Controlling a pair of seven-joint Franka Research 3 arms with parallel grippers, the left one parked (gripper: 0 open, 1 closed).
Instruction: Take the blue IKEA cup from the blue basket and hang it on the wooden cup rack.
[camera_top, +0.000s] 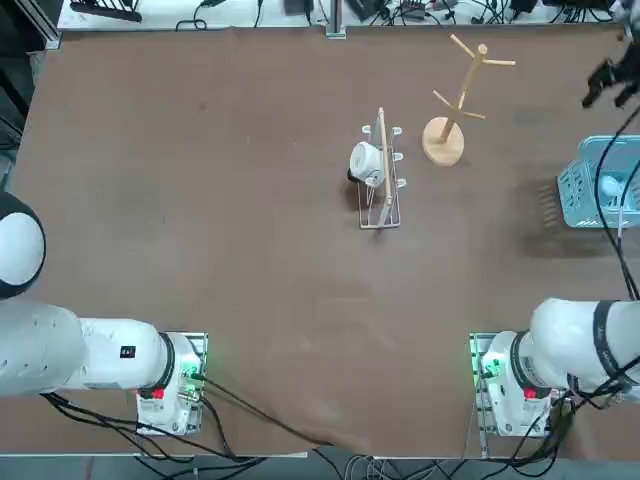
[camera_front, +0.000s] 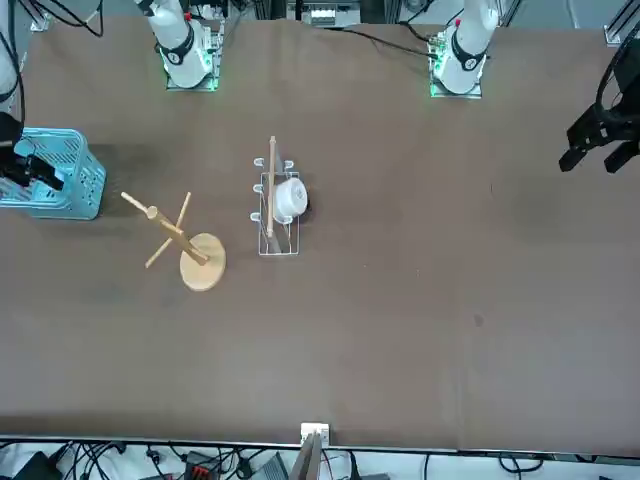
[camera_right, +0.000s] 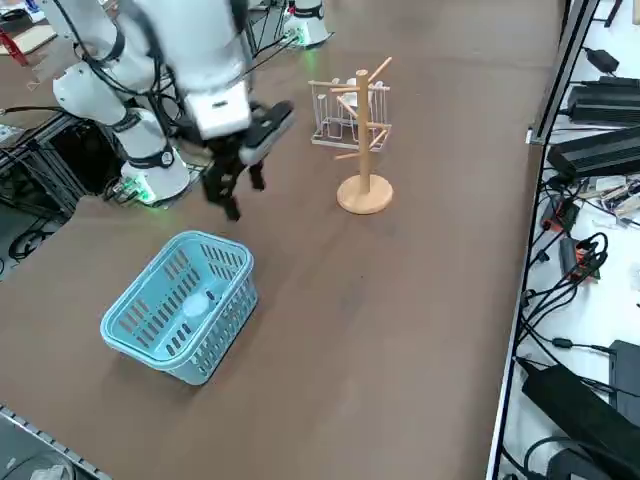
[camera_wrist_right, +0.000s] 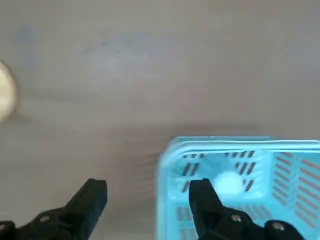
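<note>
Right gripper (camera_right: 232, 190) hangs above the surface, beside the basket (camera_right: 225, 300) and not yet over it; jaws wide, empty. In the wrist view one finger (camera_wrist_right: 207, 200) overlaps the basket's near wall and the other sits outside it.

Cup (camera_right: 195, 303) lies at the bottom of the basket, apart from the walls; orientation unclear (upright or on its side, cannot tell). Rack (camera_top: 444, 140) stands well apart from the basket, pegs free. Wire rack (camera_top: 380, 205) with white cup (camera_top: 365, 161) just beside it.

Risks, as judged from here:
- Descent from the present offset would land a finger on the basket rim, tipping or shoving the light basket.
- Cup is smooth and tapered; a pinch on its wall may slip, or squirt it into a corner.
- Lifting could catch the rim on the way out.
- At the rack, a mis-angled cup could knock the stand over.
</note>
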